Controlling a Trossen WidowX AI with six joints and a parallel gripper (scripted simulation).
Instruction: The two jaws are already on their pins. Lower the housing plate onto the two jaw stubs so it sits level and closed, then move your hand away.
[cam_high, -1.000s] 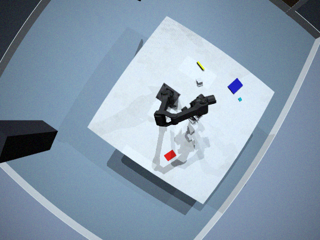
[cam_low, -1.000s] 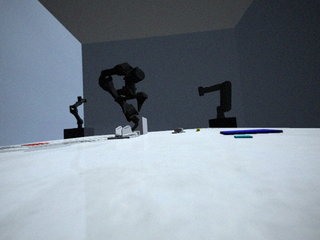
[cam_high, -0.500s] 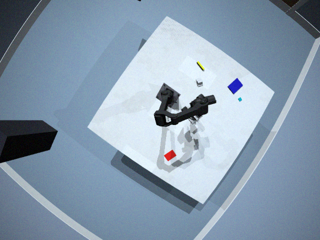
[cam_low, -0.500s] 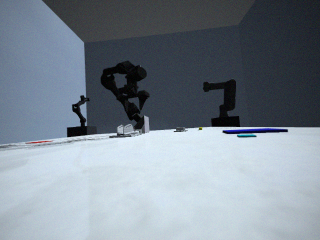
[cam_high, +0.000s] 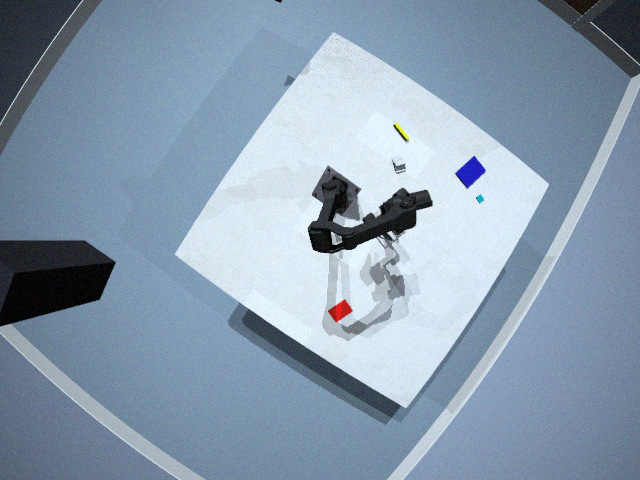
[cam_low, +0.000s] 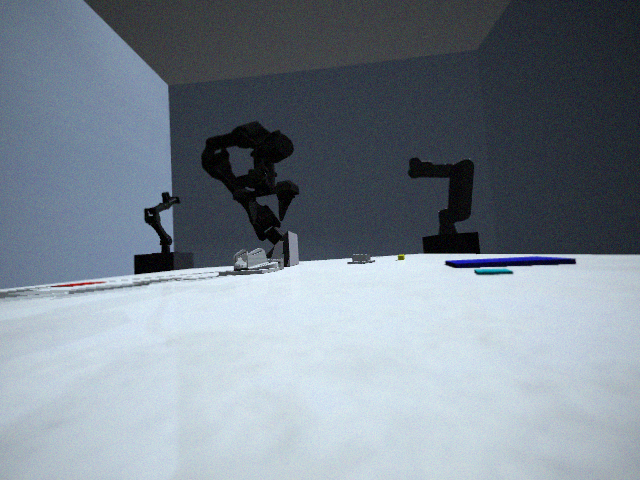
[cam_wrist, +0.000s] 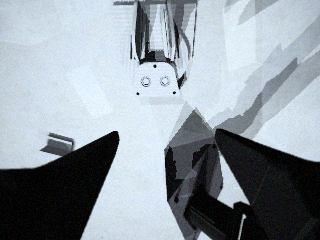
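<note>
The light housing plate (cam_wrist: 157, 89) lies over the near ends of the two jaws in the wrist view, with two round holes side by side and three small dark holes. It looks flat from above, but its exact level cannot be told. The jaws (cam_wrist: 140, 35) (cam_wrist: 171, 35) stretch away from it, side by side with a gap. In the exterior view the pale assembly (cam_low: 251, 259) is small and its seating is unclear. My gripper (cam_wrist: 166, 134) (cam_low: 268, 222) is open and empty, above and clear of the plate. The arm mostly covers the assembly in the top view.
A small grey bracket (cam_high: 398, 165) (cam_wrist: 59, 144) stands near the yellow bar (cam_high: 401, 131). A blue slab (cam_high: 470, 172) (cam_low: 510, 261) and cyan piece (cam_high: 480, 198) (cam_low: 493, 271) lie right. A red patch (cam_high: 340, 311) lies front. A pale upright panel (cam_low: 291, 248) stands beside the assembly.
</note>
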